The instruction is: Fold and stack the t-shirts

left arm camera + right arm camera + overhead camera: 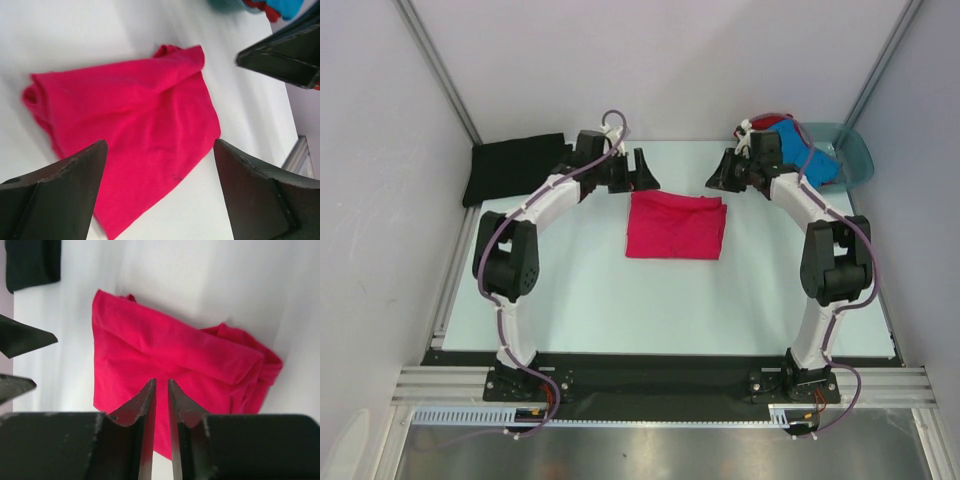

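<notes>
A magenta-pink t-shirt [676, 226] lies folded into a rough rectangle at mid-table; it also shows in the left wrist view [130, 115] and the right wrist view [165, 350]. A black t-shirt [510, 165] lies folded at the far left [30, 260]. A blue t-shirt [820, 160] and a red t-shirt [770, 122] are bunched in the basin at the far right. My left gripper [642, 172] [160, 145] is open and empty, hovering above the pink shirt's far left corner. My right gripper [717, 178] [161, 381] is shut and empty, hovering above its far right corner.
A translucent teal basin [855, 150] stands at the far right corner of the table. White walls close in the back and sides. A metal rail [450, 290] runs along the table's left edge.
</notes>
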Tool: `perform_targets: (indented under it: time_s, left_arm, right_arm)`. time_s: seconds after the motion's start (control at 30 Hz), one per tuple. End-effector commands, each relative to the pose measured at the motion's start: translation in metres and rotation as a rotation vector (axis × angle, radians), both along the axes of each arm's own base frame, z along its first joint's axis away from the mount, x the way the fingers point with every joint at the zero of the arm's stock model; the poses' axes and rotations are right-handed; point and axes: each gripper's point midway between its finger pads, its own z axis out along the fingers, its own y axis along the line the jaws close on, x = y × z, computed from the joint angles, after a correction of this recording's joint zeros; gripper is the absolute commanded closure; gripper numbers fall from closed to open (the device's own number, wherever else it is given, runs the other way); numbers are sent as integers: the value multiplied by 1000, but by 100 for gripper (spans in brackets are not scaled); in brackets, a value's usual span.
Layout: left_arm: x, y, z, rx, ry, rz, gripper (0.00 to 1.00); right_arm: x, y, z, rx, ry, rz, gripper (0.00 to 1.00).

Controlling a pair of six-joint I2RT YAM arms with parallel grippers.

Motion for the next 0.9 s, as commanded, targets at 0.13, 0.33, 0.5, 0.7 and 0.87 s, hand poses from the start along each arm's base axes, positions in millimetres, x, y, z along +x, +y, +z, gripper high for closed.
perform_targets:
  time_s: [0.13, 0.33, 0.5, 0.7, 0.87]
  left_arm:
    - [-14, -36, -19, -55, 81, -115, 7]
    - [-12, -42, -33, -50, 111, -128, 7]
    - [-5, -45, -44, -49, 131, -131, 7]
    - [12, -53, -57, -44, 155, -142, 7]
    - [23, -55, -67, -46, 161, -139, 7]
  right_arm:
    - [-9, 25, -36, -26, 120, 53, 82]
    - [-10, 30, -54, -51, 164, 55, 82]
    - [-6, 32, -73, -67, 195, 56, 81]
    - [5, 32, -89, -84, 221, 55, 81]
    - [16, 29, -103, -103, 230, 42, 79]
